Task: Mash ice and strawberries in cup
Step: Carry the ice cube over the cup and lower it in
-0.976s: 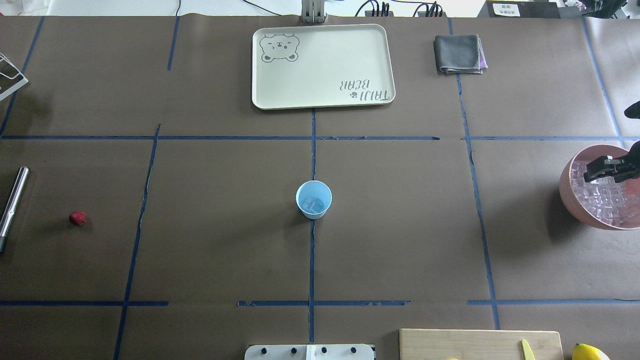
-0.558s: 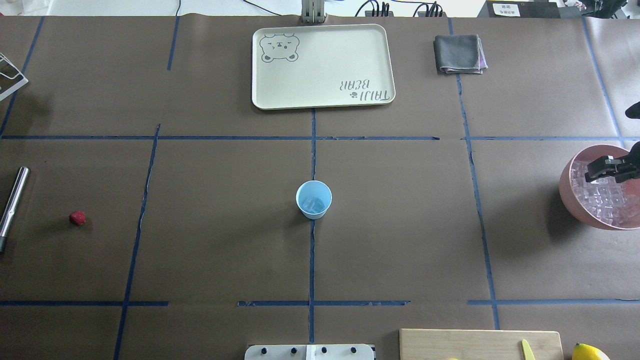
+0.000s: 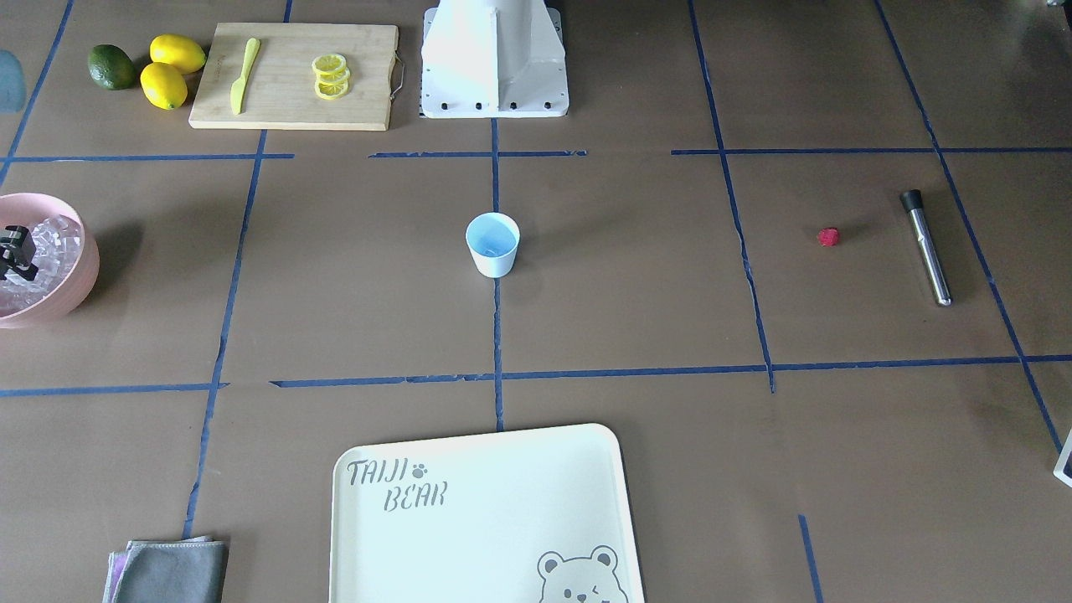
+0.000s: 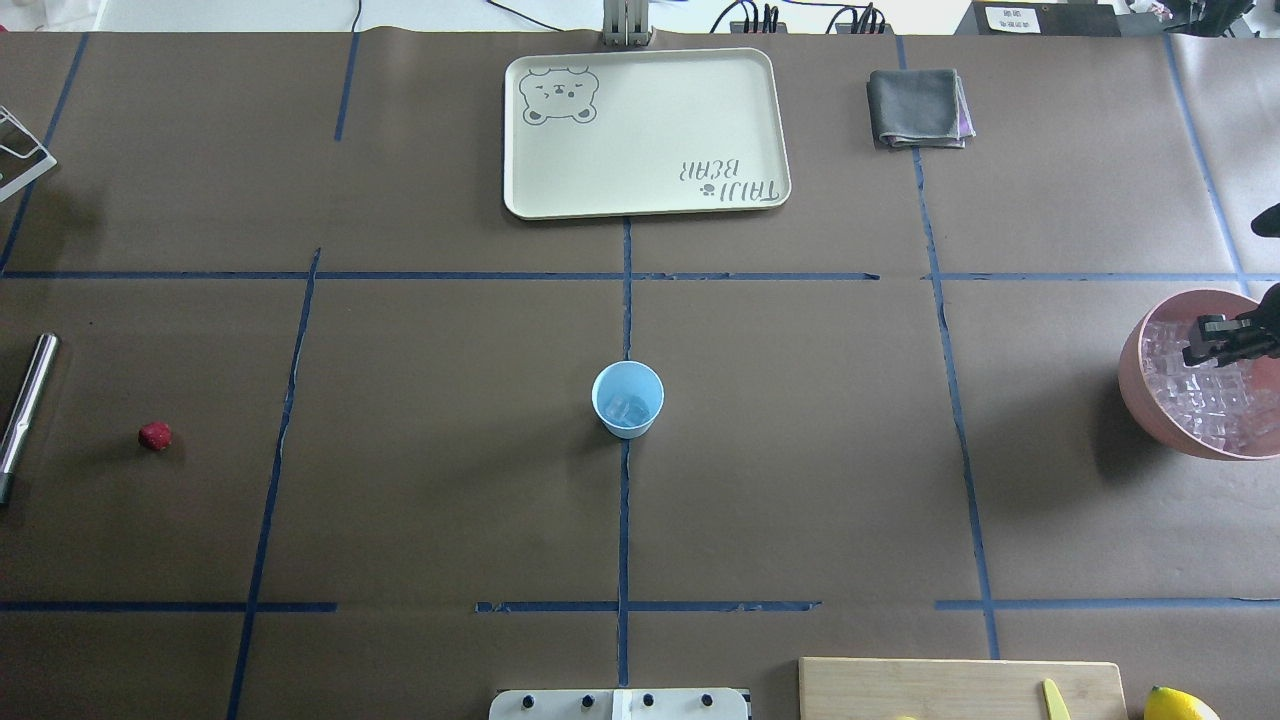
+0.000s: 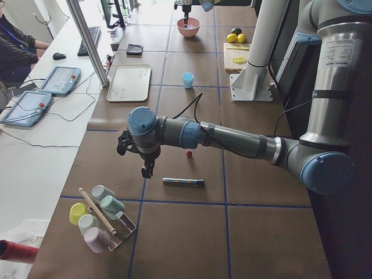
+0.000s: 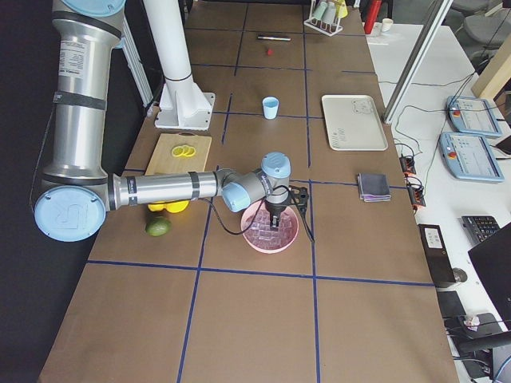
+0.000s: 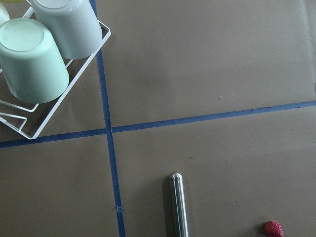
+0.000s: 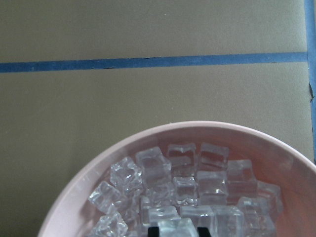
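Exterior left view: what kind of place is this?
Probably a robotics lab bench, not a kitchen: UR arm over a tape-gridded table, teach pendants on the side desk, staged drink props like the cutting board.

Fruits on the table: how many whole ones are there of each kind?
Yellow lemons: 2
Green fruit: 1
Strawberry: 1
Total: 4

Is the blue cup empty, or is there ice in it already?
Not empty: clear ice cubes lie in the bottom of the cup.
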